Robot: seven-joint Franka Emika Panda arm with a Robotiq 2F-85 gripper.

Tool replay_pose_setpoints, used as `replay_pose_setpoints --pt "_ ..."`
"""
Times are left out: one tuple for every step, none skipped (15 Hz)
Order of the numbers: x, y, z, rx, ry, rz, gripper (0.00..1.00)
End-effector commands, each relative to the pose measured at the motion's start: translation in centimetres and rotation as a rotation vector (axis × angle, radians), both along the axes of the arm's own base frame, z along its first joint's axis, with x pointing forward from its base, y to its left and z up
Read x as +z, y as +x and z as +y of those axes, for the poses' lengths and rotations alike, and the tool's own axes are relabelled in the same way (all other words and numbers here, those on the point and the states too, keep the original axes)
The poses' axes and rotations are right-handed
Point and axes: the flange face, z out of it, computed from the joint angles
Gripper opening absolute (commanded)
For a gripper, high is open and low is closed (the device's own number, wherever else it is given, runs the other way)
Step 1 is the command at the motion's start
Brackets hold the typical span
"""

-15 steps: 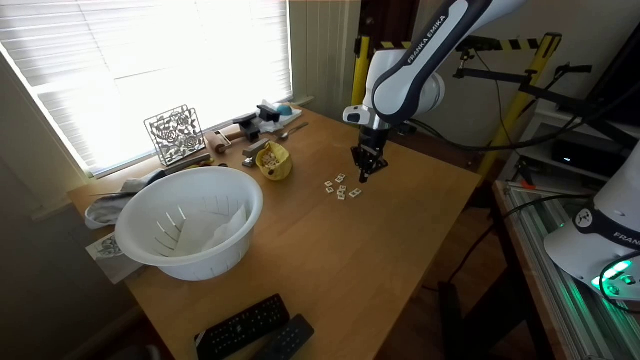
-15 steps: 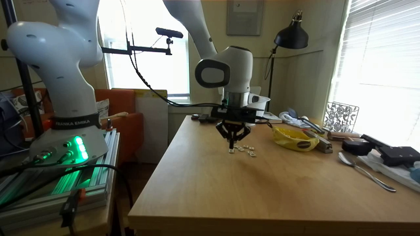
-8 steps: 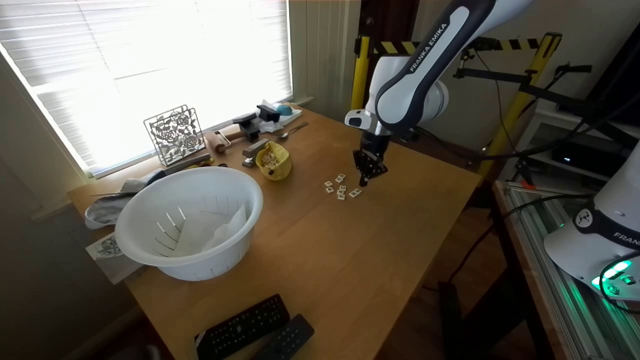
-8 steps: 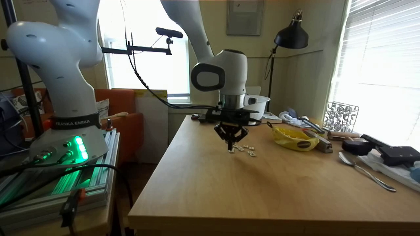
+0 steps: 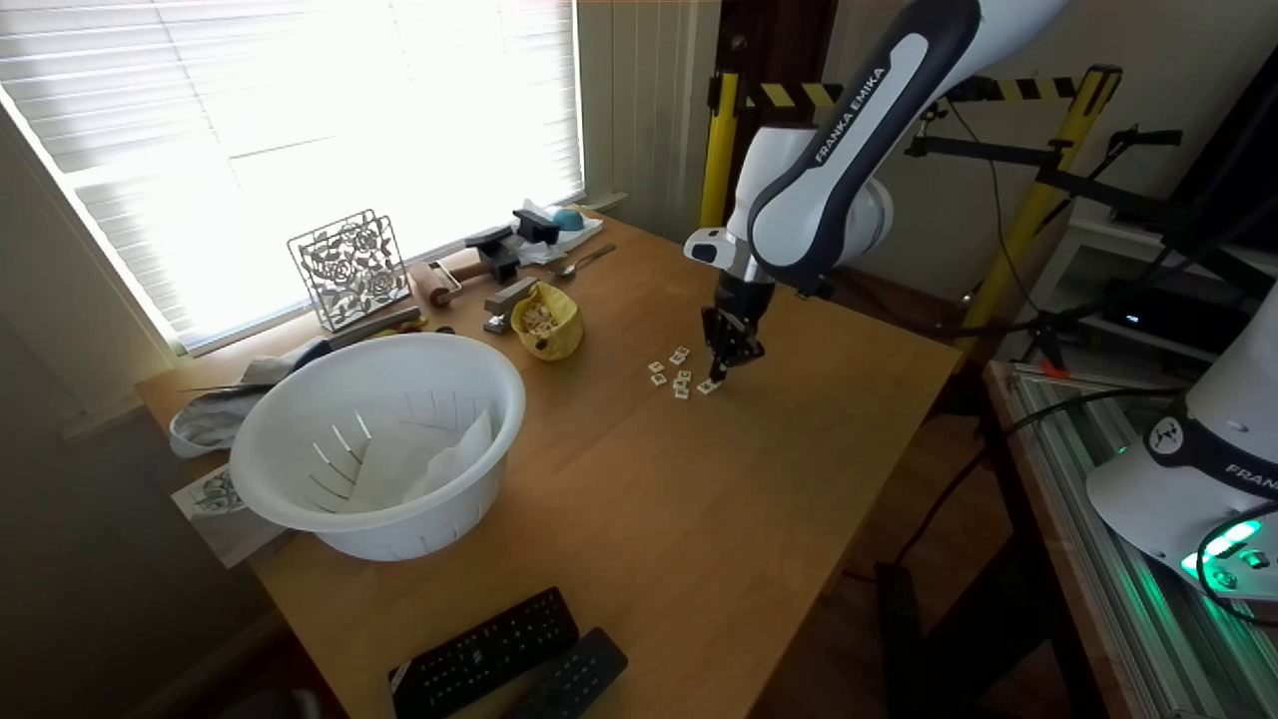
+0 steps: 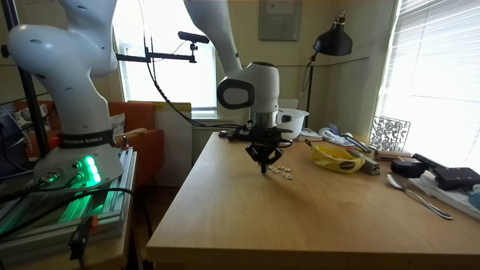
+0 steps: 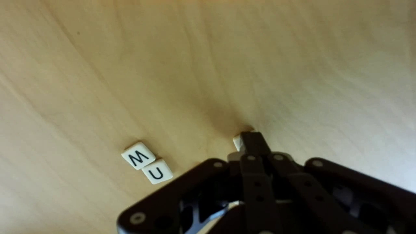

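Note:
My gripper (image 5: 717, 373) points down at the table with its black fingers pressed together, and nothing shows held between them. In the wrist view a white letter tile (image 7: 237, 142) peeks out beside the fingertips (image 7: 256, 143), which hide most of it. The tips are right at that tile; whether they press on it I cannot tell. Left of them lie two touching tiles, a W or M tile (image 7: 138, 155) and a U tile (image 7: 157, 172). Both exterior views show several more small tiles (image 6: 287, 175) flat on the table beside the gripper (image 6: 264, 170).
A yellow banana-shaped pouch (image 5: 559, 342) of tiles stands near the window side. A large white basin (image 5: 419, 527) occupies one end, with two black remotes (image 5: 489, 649) close by. A metal rose holder (image 5: 351, 270), a spoon (image 6: 418, 200) and a grey bar (image 6: 369, 165) line the window side.
My gripper has come down and shifted slightly, so its tips are now at a tile that was more visible before. It has stayed shut. The tiles look unmoved.

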Motion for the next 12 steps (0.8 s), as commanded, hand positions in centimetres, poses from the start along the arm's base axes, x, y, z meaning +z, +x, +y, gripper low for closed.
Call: replay_pose_setpoints --pt "-0.8 -0.1 0.1 -0.047 -0.007 -0.016 0.0" --pt "-0.8 0.0 0.0 -0.059 -0.01 -0.02 0.0" --pt "-0.9 -0.1 -0.1 -0.075 -0.016 -0.02 0.0" --pt "-0.9 0.0 -0.3 -0.094 -0.024 -0.025 0.0" --pt "-0.9 0.0 -0.6 -0.114 -0.035 -0.032 0.0" --pt "-1.0 0.0 -1.0 -0.139 -0.043 -0.035 0.0" --pt "-1.0 0.0 -1.4 -0.166 -0.055 -0.04 0.0" --pt "-1.0 -0.1 -1.7 -0.19 -0.065 -0.045 0.0" --pt "-1.1 -0.1 -2.1 -0.218 -0.076 -0.048 0.0" --pt "-1.1 -0.1 -2.4 -0.244 -0.085 -0.049 0.0" --pt "-1.2 0.0 -2.6 -0.276 -0.092 -0.051 0.0" --pt "-1.2 0.0 -2.6 -0.311 -0.093 -0.051 0.0"
